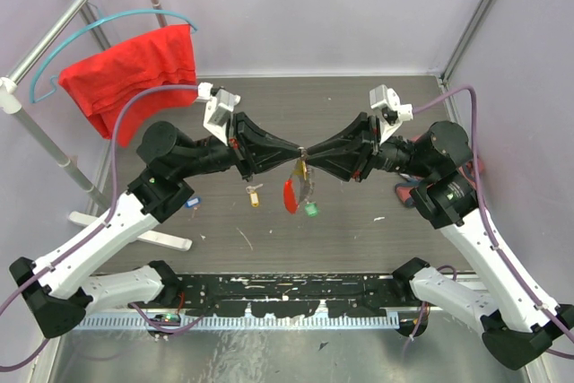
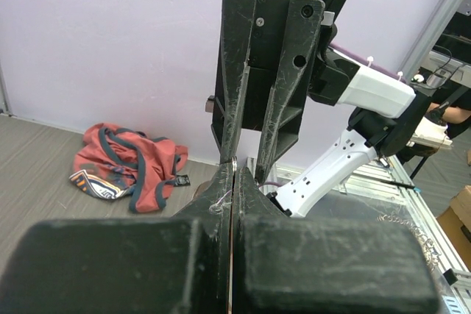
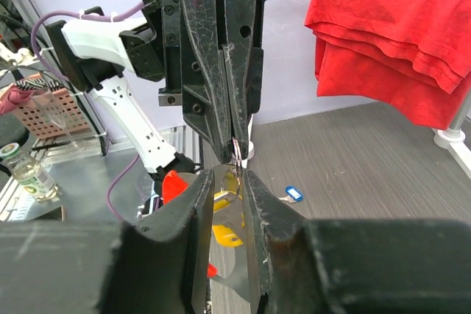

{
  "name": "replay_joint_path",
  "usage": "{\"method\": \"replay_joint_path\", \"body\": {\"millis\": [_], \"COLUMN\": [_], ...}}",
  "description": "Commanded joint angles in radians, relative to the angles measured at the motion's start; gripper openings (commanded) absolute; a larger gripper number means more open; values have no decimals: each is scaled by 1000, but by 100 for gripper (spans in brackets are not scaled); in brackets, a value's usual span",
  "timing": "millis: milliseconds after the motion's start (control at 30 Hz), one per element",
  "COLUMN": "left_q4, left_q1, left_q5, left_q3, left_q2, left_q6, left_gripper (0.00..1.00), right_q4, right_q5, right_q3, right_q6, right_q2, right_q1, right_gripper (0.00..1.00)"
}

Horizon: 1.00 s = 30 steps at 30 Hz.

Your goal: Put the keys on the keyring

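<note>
My two grippers meet tip to tip above the middle of the table. My left gripper (image 1: 298, 150) (image 2: 234, 163) is shut on a thin wire ring of the keyring, which shows at its tip in the right wrist view (image 3: 238, 151). The keyring's red bar (image 1: 289, 195) (image 3: 173, 183) hangs below the tips, with a green-tagged key (image 1: 311, 210) beside it. My right gripper (image 1: 310, 152) (image 3: 229, 176) has its jaws a little apart around the hanging ring. A yellow-tagged key (image 1: 254, 196) (image 3: 229, 234) and a blue-tagged key (image 1: 192, 203) (image 3: 293, 195) lie on the table.
A large red cloth (image 1: 134, 73) (image 3: 390, 34) hangs on a rail at the back left. A crumpled red and blue cloth (image 2: 129, 170) lies behind the right arm. A black rail (image 1: 287, 293) runs along the near edge. A bottle (image 3: 26, 174) stands off the near side.
</note>
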Motion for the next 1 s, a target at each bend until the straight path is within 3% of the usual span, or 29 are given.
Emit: {"method": "replay_joint_path", "body": {"millis": [0,333,467,567,667,700,833,967], "left_q4": [58,61,60,60,42,29,-96,-271], "left_q1": [-4,-5,-4,-4,-4,-4,-5,-4], "left_q5": [-4,-4,-3,-7,-10,-10,28,51], "left_q3": [17,20,19,19,25,29,63,113], "left_q2": [4,9,13,13,11,9,1,-3], "left_q6": [-5,-5,-5,-4,1,5,58,144], "left_gripper": [0,0,0,0,0,3,35,46], "right_q4": [68,81,105,103,58,20,-206,-486], "right_q5": [-27,-46,-49,-54,-53,-50,-20,-10], "right_q3": [23,23,16,16,29,42,134,227], "right_q6": [-7,10,29,29,5,-22,-155,-298], "right_q2": [9,25,32,38,39,42,54,97], "right_q1": [4,7,11,13,13,13,13,13], "right_gripper": [26,22,15,2,1,1,1,1]}}
